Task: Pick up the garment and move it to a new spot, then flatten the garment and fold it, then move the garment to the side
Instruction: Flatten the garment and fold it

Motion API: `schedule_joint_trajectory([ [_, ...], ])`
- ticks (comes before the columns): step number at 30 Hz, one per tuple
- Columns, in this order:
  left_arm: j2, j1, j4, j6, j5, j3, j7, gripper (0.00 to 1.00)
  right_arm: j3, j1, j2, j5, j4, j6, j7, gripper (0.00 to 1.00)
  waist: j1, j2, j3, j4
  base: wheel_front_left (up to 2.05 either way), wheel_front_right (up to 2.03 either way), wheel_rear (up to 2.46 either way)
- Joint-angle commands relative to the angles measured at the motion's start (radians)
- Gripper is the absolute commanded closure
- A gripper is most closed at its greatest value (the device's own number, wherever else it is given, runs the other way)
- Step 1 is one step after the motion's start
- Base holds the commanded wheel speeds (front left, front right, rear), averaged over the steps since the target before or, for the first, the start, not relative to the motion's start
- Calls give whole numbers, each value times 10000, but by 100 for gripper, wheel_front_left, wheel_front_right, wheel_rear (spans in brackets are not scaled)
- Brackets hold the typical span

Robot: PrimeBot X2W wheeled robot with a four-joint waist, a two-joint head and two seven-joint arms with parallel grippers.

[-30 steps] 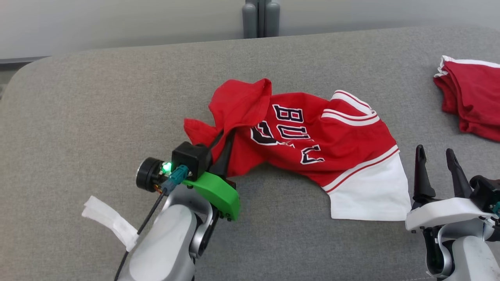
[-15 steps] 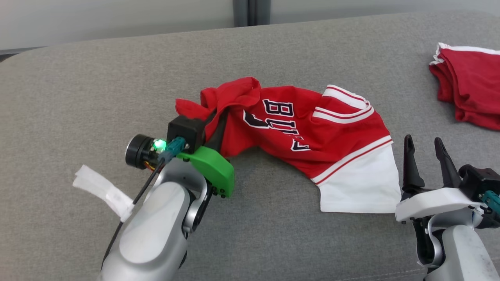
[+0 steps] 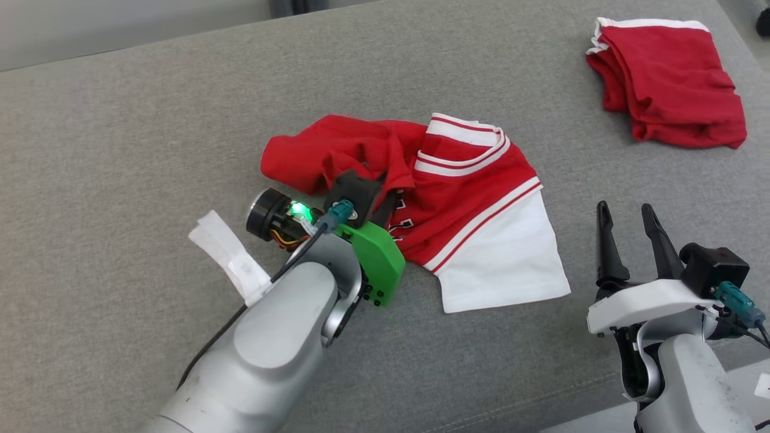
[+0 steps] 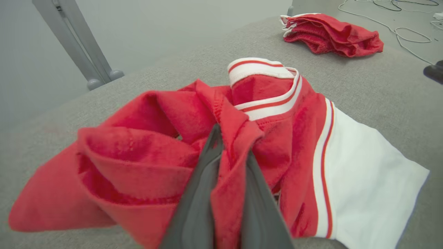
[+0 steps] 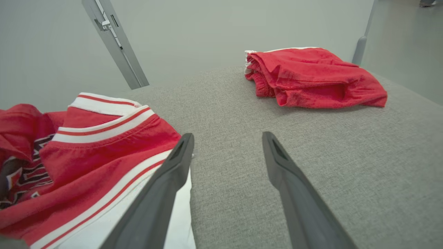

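Near right: the right gripper (image 3: 624, 210) hung open, its fingers spread and holding nothing, over the grey pad (image 3: 120, 150) just right of the garment's white panel. Near left: the left gripper (image 4: 232, 152) was closed on a red fold of the garment (image 3: 475, 198). The garment lay bunched mid-pad, its striped collar on the far side. Far right: a folded red cloth (image 3: 668, 102) lay well apart.

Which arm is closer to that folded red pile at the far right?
The right. Its end effector hovers open, with the pile ahead of it and slightly to its right. The left end effector, shut on the jersey, sits farther off to the pile's left.
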Motion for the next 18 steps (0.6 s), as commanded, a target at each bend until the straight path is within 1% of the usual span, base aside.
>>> schedule_joint_trajectory([
  [1, 22, -194, -29, 89, -255, -337, -149, 26, 3, -143, -19, 55, 82, -16, -81, 0, 0, 0, 122, -253, 0, 0, 0],
  [2, 26, -229, -55, 141, -428, -562, -218, 0, 0, -149, -18, 56, 120, -16, -90, 0, 0, 0, 103, -250, 0, 0, 0],
  [7, 29, -280, -415, 421, -1223, -1721, -643, 0, -51, -94, -19, 73, 316, -16, -154, 0, 0, 0, -138, -44, 0, 0, 0],
  [11, 28, -430, -896, 723, -1727, -2333, -1026, 0, -193, -44, -21, -13, 356, -16, -183, 0, 0, 0, -351, 256, 0, 0, 0],
  [15, 26, -501, -1358, 1077, -2031, -2603, -1487, 0, -456, 131, -22, -138, 311, -16, -205, 0, 0, 0, -582, 700, 0, 0, 0],
  [18, 30, -392, -1610, 1315, -2199, -2511, -1721, 0, -612, 281, -19, -200, 266, -16, -208, 0, 0, 0, -745, 1032, 0, 0, 0],
])
